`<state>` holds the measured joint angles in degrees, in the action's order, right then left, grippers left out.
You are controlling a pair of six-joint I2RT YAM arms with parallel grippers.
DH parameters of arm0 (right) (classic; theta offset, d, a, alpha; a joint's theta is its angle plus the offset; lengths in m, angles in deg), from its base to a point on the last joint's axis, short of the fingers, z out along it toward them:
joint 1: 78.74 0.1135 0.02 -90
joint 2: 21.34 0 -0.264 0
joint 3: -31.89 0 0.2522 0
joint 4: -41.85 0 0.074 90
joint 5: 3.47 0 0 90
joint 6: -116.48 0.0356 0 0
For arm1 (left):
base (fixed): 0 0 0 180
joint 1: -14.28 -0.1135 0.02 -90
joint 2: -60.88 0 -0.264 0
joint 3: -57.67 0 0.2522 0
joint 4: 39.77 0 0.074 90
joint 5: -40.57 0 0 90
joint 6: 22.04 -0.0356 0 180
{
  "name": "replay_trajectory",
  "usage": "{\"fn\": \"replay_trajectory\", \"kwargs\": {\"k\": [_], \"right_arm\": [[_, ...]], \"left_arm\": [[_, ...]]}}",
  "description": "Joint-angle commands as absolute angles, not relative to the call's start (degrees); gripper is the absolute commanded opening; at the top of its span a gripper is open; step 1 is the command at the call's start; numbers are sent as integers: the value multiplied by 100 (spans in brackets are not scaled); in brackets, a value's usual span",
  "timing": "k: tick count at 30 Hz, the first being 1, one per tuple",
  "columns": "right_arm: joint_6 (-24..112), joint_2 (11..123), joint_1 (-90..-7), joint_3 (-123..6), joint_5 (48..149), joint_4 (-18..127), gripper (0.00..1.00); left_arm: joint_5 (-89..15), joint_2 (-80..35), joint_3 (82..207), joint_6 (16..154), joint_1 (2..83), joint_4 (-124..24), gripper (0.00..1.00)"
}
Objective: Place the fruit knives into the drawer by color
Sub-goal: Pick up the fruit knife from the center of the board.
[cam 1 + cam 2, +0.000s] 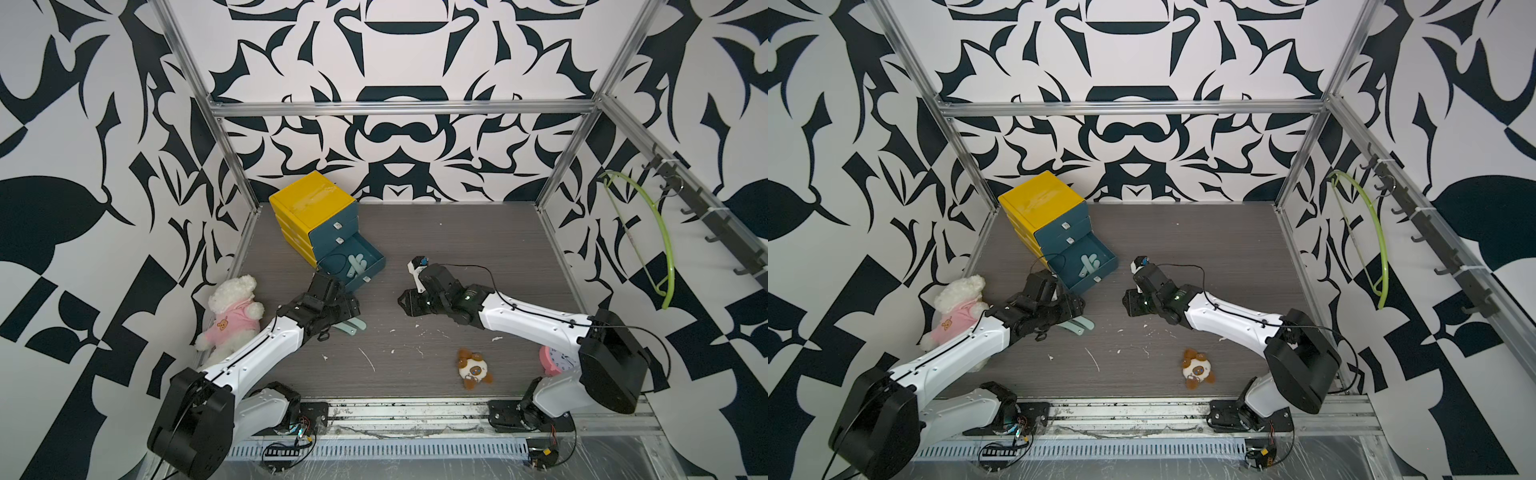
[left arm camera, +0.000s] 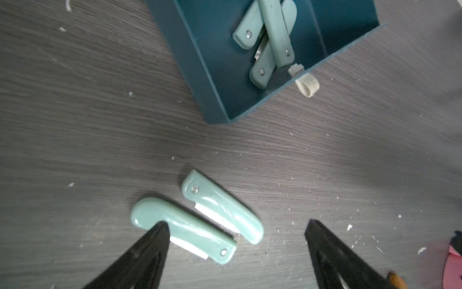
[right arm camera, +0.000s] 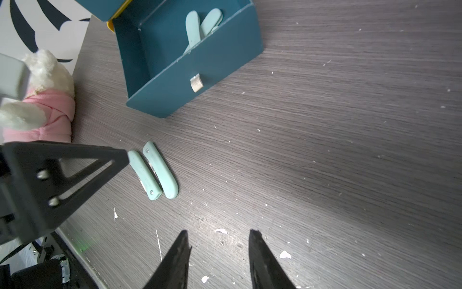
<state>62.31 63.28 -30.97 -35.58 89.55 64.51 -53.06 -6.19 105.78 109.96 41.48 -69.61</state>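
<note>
Two mint-teal fruit knives lie side by side on the dark table, the nearer knife (image 2: 183, 230) and the farther knife (image 2: 222, 205); both top views show the pair (image 1: 353, 327) (image 1: 1079, 325). My left gripper (image 2: 236, 224) hovers open over them, one fingertip (image 2: 160, 232) overlapping the nearer knife, nothing gripped. The bottom drawer (image 1: 353, 284) (image 2: 190, 62) stands pulled out, with three mint knives (image 2: 277, 32) (image 1: 356, 266) crossed inside. My right gripper (image 3: 219, 231) is open over bare table, right of the pair (image 3: 152, 175), holding nothing.
The yellow cabinet (image 1: 311, 199) stands at the back left, its two upper drawers closed. A white teddy in pink (image 1: 232, 311) sits by the left arm. A small brown plush (image 1: 473, 368) and a pink clock (image 1: 552, 361) lie front right. A green hanger (image 1: 660, 249) hangs on the right wall.
</note>
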Motion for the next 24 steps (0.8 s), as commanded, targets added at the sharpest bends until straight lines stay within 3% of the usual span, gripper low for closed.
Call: {"fn": "replay_trajectory", "kwargs": {"k": [1, 13, 24], "right_arm": [[6325, 6098, -3101, -3555, 8789, 6210, 41], [6129, 5778, -3097, -3557, 8446, 6491, 41], [6047, 5777, -3111, -3641, 8343, 6563, 41]], "left_arm": [[-5329, -866, 10454, 11000, 4054, -6299, 90], [-4767, -1488, 9977, 11390, 3792, -5713, 91], [-4163, -70, 9382, 11953, 4081, -6591, 86]]}}
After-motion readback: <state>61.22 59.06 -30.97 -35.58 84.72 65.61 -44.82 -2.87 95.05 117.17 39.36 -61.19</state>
